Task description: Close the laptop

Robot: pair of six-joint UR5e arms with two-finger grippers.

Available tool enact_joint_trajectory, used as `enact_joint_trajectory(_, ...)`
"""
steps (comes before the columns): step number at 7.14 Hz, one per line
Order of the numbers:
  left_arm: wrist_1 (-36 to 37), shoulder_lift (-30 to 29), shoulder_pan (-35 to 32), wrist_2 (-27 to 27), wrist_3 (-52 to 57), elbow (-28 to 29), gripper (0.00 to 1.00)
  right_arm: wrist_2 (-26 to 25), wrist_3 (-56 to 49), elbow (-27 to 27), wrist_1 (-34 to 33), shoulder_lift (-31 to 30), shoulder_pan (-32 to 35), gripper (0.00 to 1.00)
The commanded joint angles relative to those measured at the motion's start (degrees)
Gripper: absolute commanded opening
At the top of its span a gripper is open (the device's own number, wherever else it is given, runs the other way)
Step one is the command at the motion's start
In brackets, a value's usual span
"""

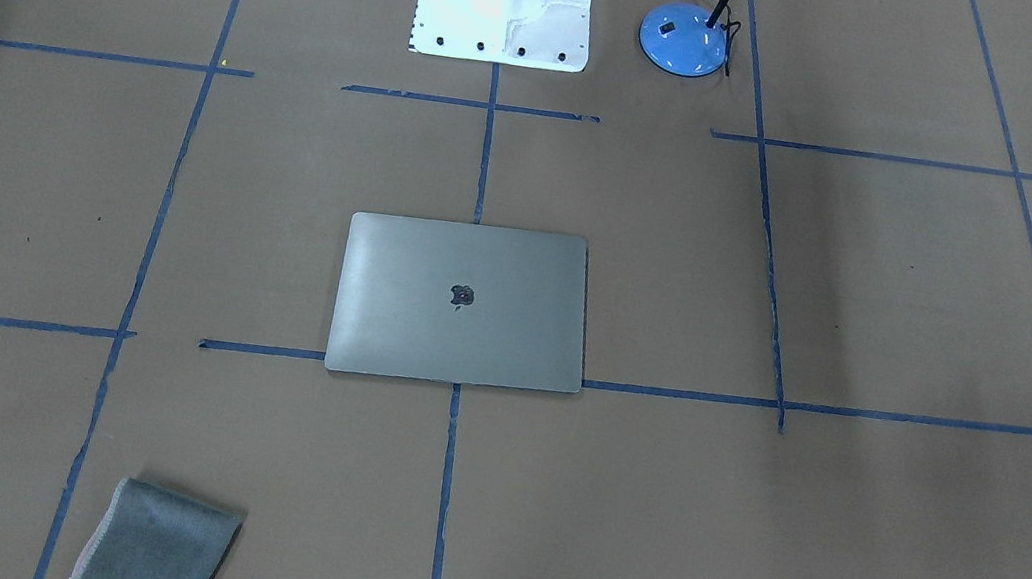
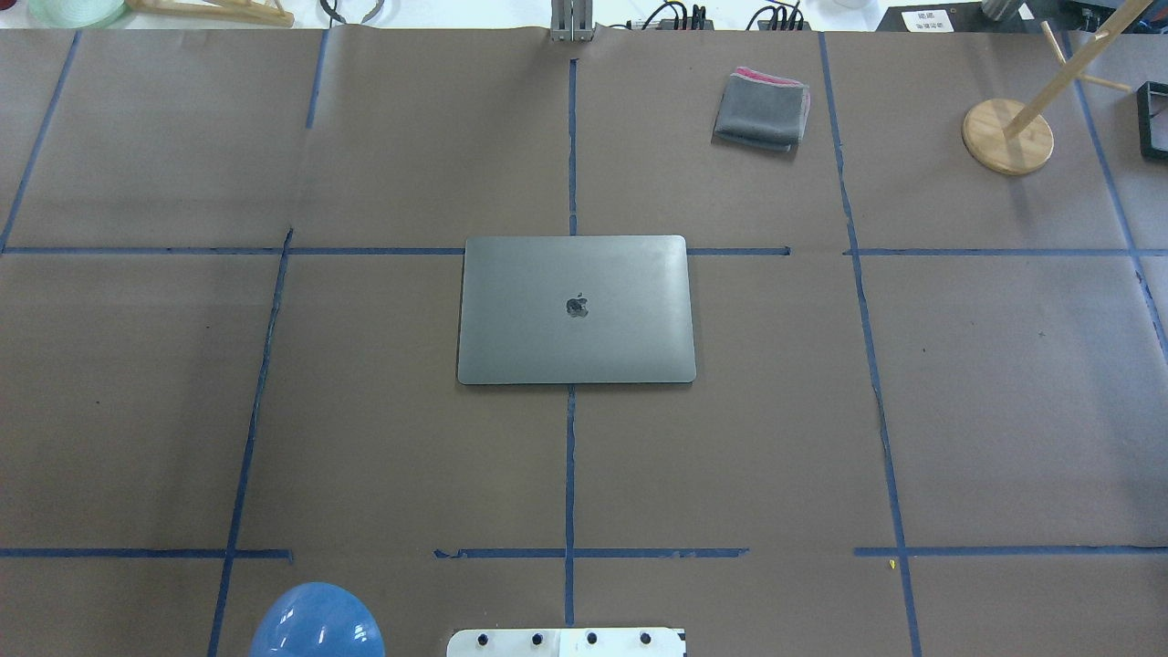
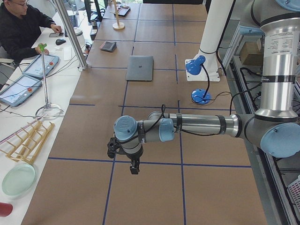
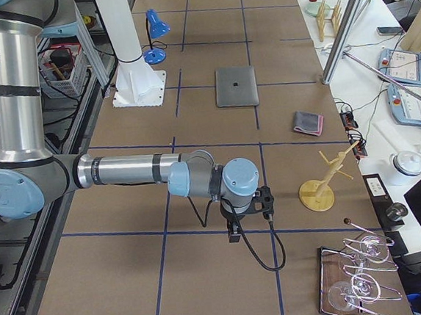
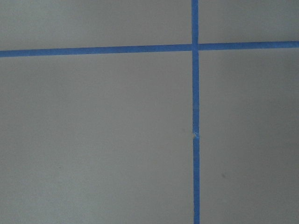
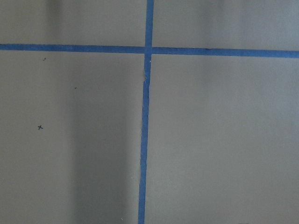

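laptop (image 2: 520, 315) closed flat, midway between worktop (image 2: 365, 438) edges | apple logo (image 2: 576, 306) on lid | left hand (image 3: 134, 168), right hand (image 4: 232, 233): empty, cannot tell if open or closed

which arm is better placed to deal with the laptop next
Neither clearly, and likely neither is needed: the laptop lies with its lid already shut, centred on the table's midline. The left gripper and right gripper hang at opposite table ends, both far from it.
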Motion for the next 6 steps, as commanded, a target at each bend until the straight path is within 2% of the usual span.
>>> enact_joint_trajectory(1, -0.2, 0.1, -0.1, 0.0, 0.0, 0.2, 1.00, 0.2, 0.0, -0.1, -2.1, 0.4, 1.2, 1.00)
enact_joint_trajectory(6, -0.3, 0.0, -0.1, 0.0, 0.0, 0.2, 1.00, 0.2, 0.0, 0.2, -2.0, 0.0, 1.3, 1.00)
